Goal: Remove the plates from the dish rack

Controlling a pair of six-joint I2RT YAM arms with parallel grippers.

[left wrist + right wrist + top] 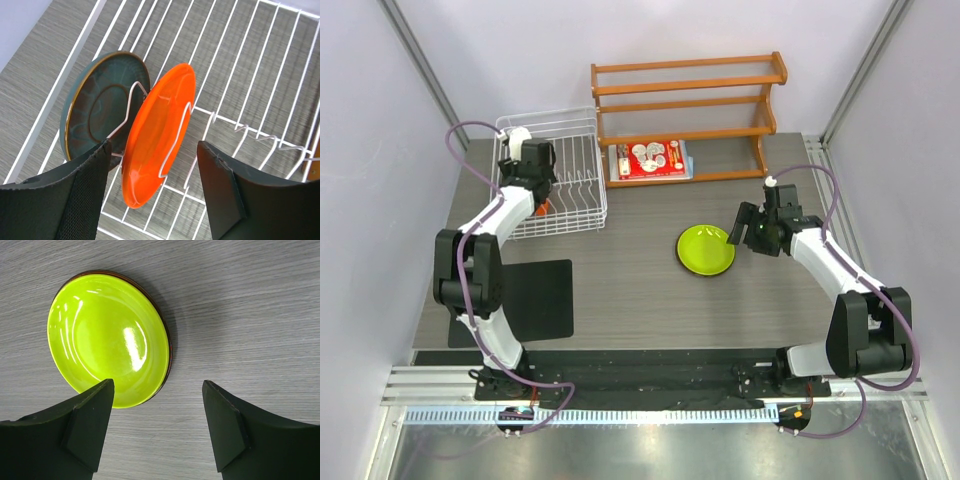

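Observation:
The white wire dish rack point(582, 170) stands at the back left of the table. In it an orange plate point(157, 135) and a dark teal plate point(97, 107) stand on edge side by side. My left gripper point(154, 145) is down in the rack, open, its jaws on either side of the orange plate's lower edge with a gap on each side. A lime green plate point(706, 250) lies flat mid-table, with a dark rim along its edge point(107, 337). Just right of it my right gripper point(740, 228) hovers open and empty point(158, 385) over bare table.
An orange-brown wooden slatted shelf point(685, 100) stands at the back, with a red-and-white packet point(652, 160) on its bottom level. A black mat point(535, 300) lies near the left arm's base. The rack's wires point(235, 127) surround the left fingers closely.

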